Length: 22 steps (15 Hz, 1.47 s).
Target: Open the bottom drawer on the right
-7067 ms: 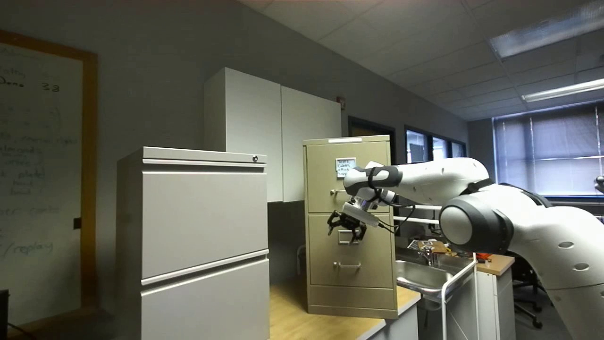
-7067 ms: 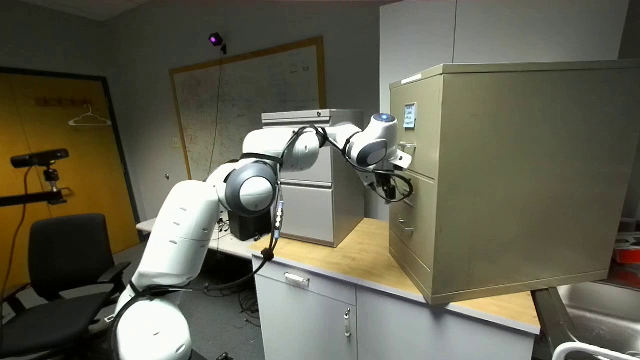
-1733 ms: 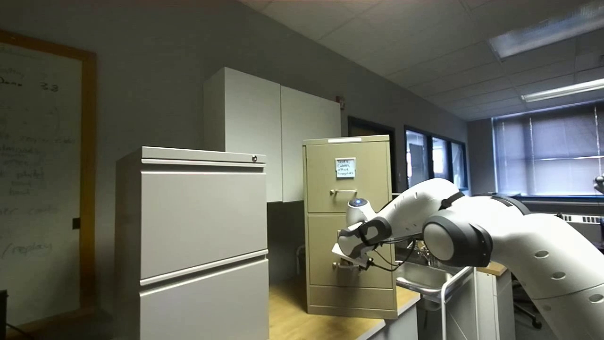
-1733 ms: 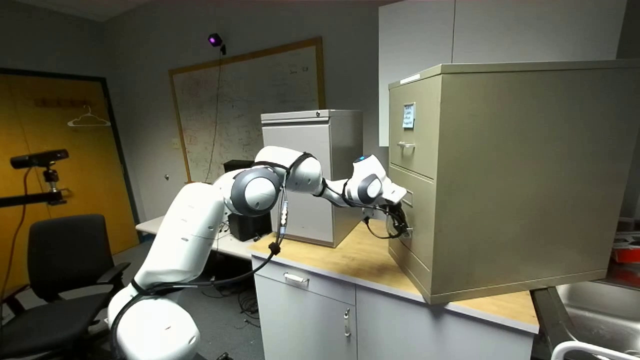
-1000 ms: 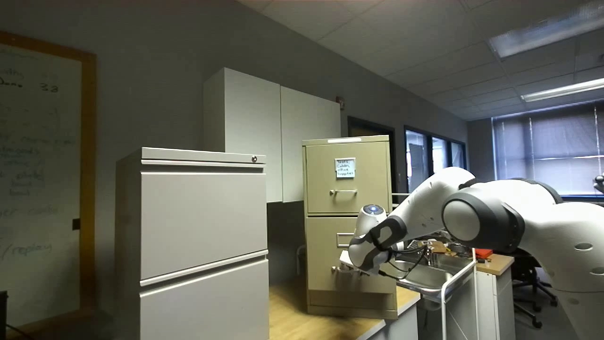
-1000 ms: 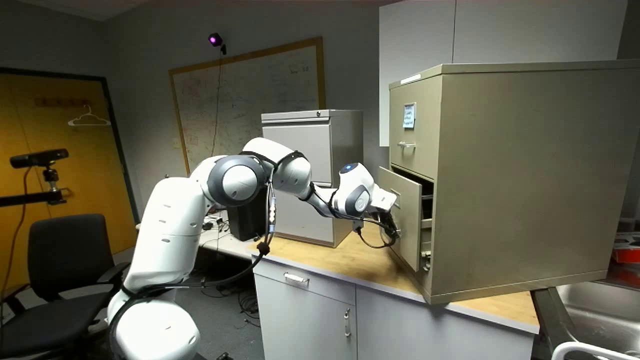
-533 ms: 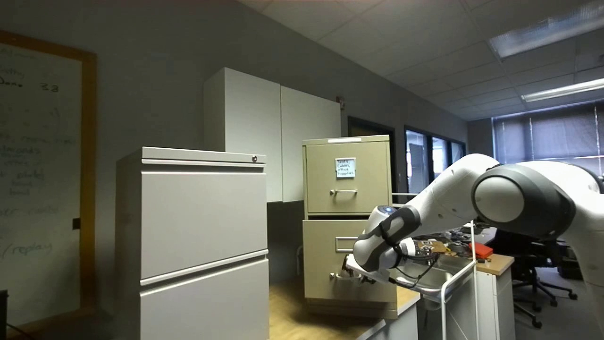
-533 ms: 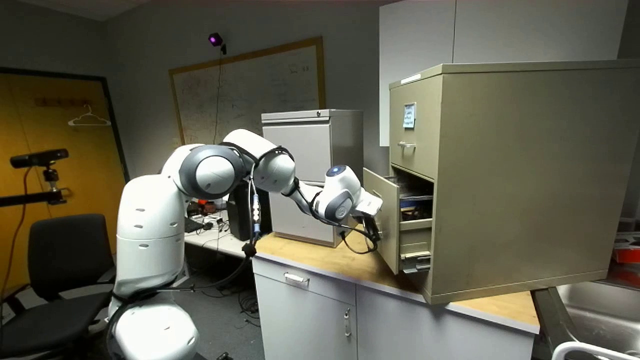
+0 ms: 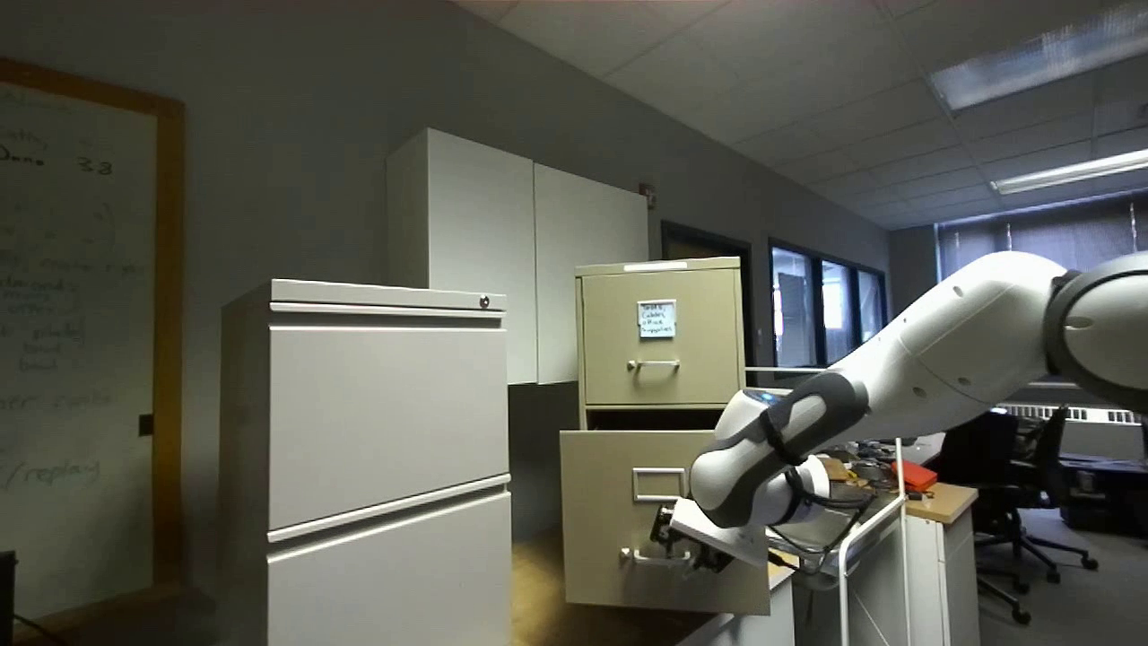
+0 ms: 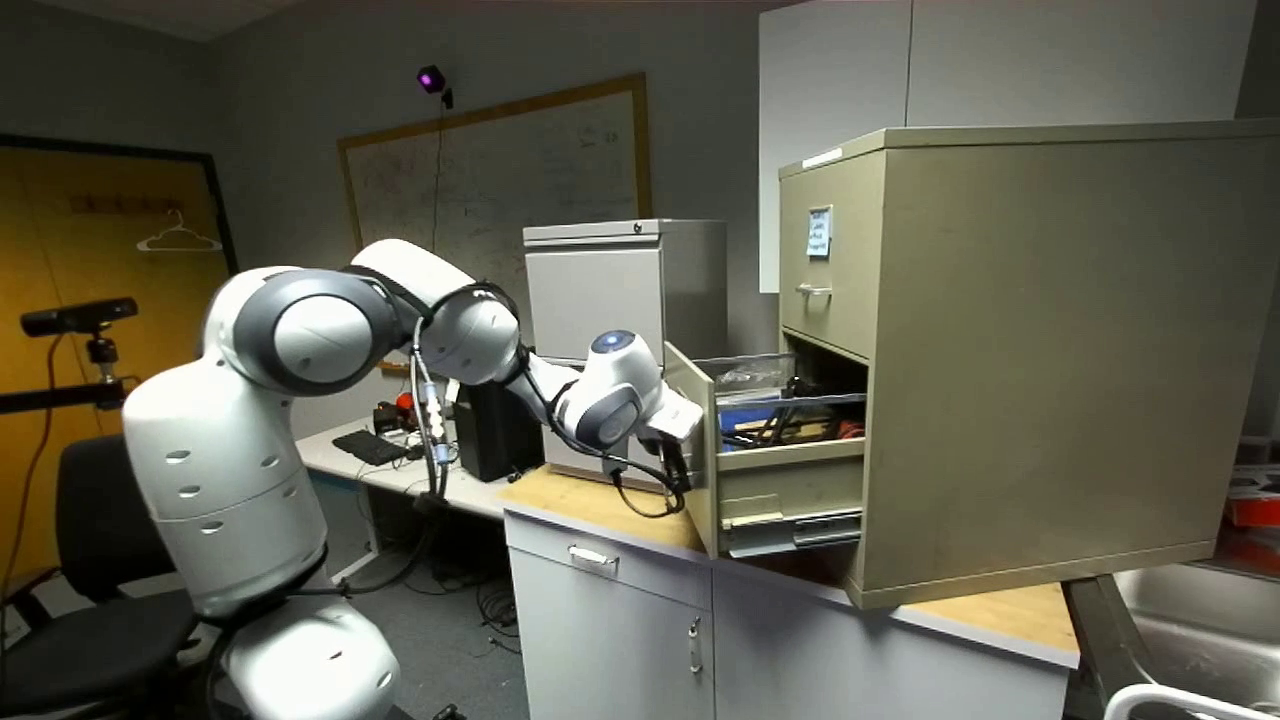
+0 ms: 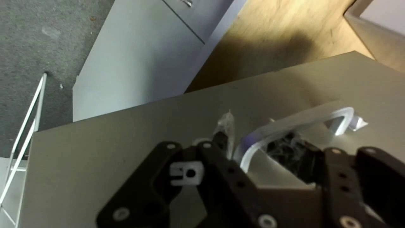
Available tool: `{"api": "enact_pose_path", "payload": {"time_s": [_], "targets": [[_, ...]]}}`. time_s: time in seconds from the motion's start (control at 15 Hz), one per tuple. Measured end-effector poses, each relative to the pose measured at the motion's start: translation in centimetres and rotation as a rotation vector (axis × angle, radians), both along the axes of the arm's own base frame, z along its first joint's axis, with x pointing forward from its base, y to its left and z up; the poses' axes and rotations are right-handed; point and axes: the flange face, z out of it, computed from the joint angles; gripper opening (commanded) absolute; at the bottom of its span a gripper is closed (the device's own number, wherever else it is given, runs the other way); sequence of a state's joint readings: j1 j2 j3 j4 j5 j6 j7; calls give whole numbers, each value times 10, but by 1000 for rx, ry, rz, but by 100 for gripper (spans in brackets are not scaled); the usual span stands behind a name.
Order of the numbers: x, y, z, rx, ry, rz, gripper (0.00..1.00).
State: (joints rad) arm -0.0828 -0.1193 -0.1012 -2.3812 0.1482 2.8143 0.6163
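The bottom drawer [image 10: 704, 450] of the tan filing cabinet [image 10: 1060, 360] stands pulled well out, level, with tools and other loose items [image 10: 790, 425] visible inside. Its beige front [image 9: 605, 502] hides the contents in the other exterior picture. In the wrist view, the drawer's handle [image 11: 307, 120] has its curved end between my gripper's [image 11: 253, 144] fingers: one lies outside that end, one reaches inside the loop. The gripper is closed around this end; a strip of drawer front shows beside the inner finger. The upper drawer [image 9: 619, 359] with its label sits flush.
A wide pale-grey cabinet [image 9: 386, 422] stands on the wooden counter [image 10: 610, 500]. In the wrist view, part of the drawer front overhangs the counter edge [image 11: 218, 41]. A white rail [image 11: 27, 136] and a sink [image 10: 1190, 620] are close by.
The bottom drawer has come from flush to well out, showing its contents. My arm has drawn back from the cabinet with the gripper staying at the handle. Earlier, the fingers were spread above it.
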Motion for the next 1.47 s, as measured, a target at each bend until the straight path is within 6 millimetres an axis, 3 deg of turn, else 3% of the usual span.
{"api": "enact_pose_path", "payload": {"time_s": [0.07, 0.2, 0.6, 0.73, 1.07, 1.27, 1.47], "targets": [[-13, 11, 2, 3, -5, 10, 61], [-34, 32, 2, 4, -10, 21, 62], [-68, 88, 10, -152, 77, 17, 98], [-74, 114, 22, -229, 50, 30, 100], [-98, 174, 99, -376, -153, 100, 100], [-110, 185, 121, -399, -133, 116, 100], [-117, 185, 121, -350, -9, 200, 100]]}}
